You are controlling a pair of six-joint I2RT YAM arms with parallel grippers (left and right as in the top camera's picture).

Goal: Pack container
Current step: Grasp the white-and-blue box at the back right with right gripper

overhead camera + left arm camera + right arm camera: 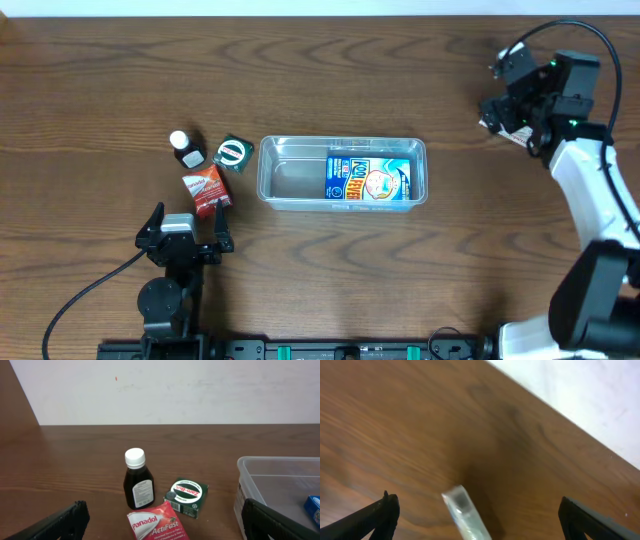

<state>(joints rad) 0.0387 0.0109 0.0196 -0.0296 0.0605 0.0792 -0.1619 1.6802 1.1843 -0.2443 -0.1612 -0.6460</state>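
Note:
The clear plastic container (283, 172) sits mid-table with a blue Kool Fever packet (368, 178) lying flat in its right half. Its left end also shows in the left wrist view (272, 470), with a corner of the blue packet (313, 510). My left gripper (188, 216) is open and empty, just in front of a red Panadol packet (207, 189); in the left wrist view the packet (157, 525) lies between the fingers (162, 519). My right gripper (497, 100) is open at the far right, above a small pale, blurred object (465, 512) between its fingers (477, 510), not gripped.
A dark bottle with a white cap (185, 148) (138, 480) and a green Zam-Buk box (234, 153) (186, 496) stand just left of the container. The table's far edge meets a white wall behind them.

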